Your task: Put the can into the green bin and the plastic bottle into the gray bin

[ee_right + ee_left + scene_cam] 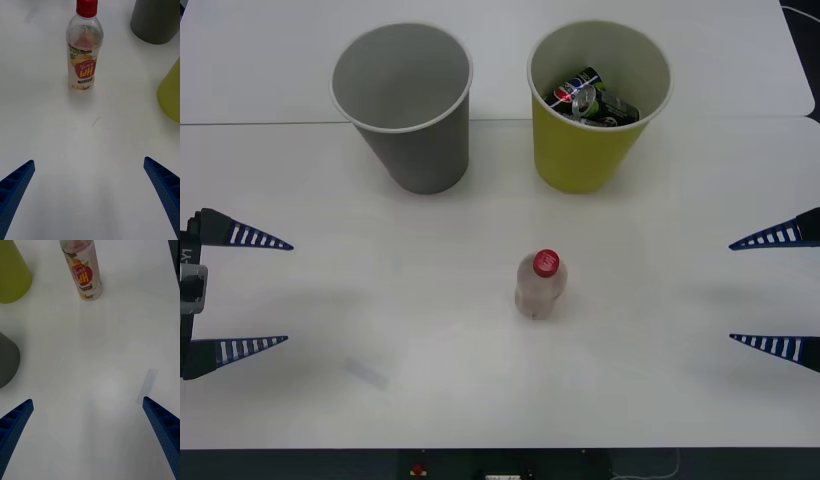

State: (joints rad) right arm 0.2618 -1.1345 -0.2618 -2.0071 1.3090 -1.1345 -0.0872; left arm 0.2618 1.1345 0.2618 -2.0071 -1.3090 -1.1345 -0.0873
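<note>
The plastic bottle [539,285] with a red cap stands upright at the middle of the table; its label faces me in the right wrist view [84,52] and in the left wrist view [84,272]. A can [585,97] lies inside the green bin [585,150] at the back right. To its left stands the gray bin [415,140], which holds nothing that I can see. My left gripper [250,292] is open at the left edge of the table. Across from it at the right edge, my right gripper [770,292] is open too. Both are well clear of the bottle.
A small strip of clear tape [366,372] lies on the white table [380,300] near the front left. A seam between two tabletops [260,123] runs behind the bins. Bare surface lies around the bottle on all sides.
</note>
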